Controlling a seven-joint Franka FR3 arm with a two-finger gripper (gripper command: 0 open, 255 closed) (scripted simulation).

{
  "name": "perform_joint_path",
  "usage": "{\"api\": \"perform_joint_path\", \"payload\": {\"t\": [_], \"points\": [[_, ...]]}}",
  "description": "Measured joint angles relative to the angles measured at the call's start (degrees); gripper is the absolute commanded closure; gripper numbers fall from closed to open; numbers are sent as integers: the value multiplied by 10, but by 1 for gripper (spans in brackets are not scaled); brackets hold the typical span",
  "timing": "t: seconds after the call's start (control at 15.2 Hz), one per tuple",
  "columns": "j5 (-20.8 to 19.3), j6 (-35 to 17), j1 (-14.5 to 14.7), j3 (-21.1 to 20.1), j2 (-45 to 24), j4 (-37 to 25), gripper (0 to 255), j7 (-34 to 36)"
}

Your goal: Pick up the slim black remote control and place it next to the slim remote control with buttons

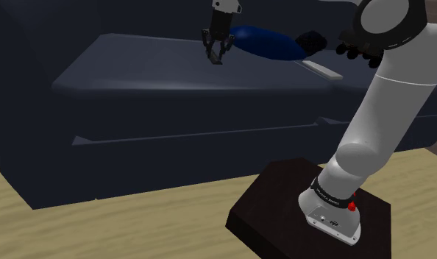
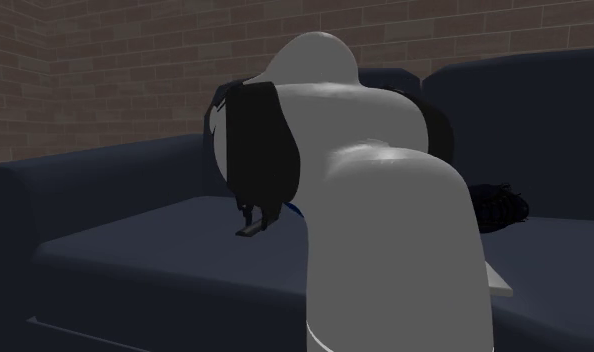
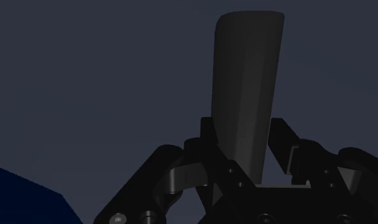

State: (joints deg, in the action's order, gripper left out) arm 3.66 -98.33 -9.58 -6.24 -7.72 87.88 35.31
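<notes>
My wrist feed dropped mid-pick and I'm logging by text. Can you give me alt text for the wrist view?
The black gripper is shut on a slim dark remote, which sticks out ahead of it over the dark navy sofa seat. A patch of a blue cushion shows off to one side of the gripper.

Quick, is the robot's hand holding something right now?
Gripper: jaws closed, holding the slim black remote control.
</notes>
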Motion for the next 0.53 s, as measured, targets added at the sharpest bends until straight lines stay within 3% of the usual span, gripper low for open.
{"api": "perform_joint_path", "payload": {"t": [0.53], "points": [[0,32,0,0,-6,-35,255,2]]}}
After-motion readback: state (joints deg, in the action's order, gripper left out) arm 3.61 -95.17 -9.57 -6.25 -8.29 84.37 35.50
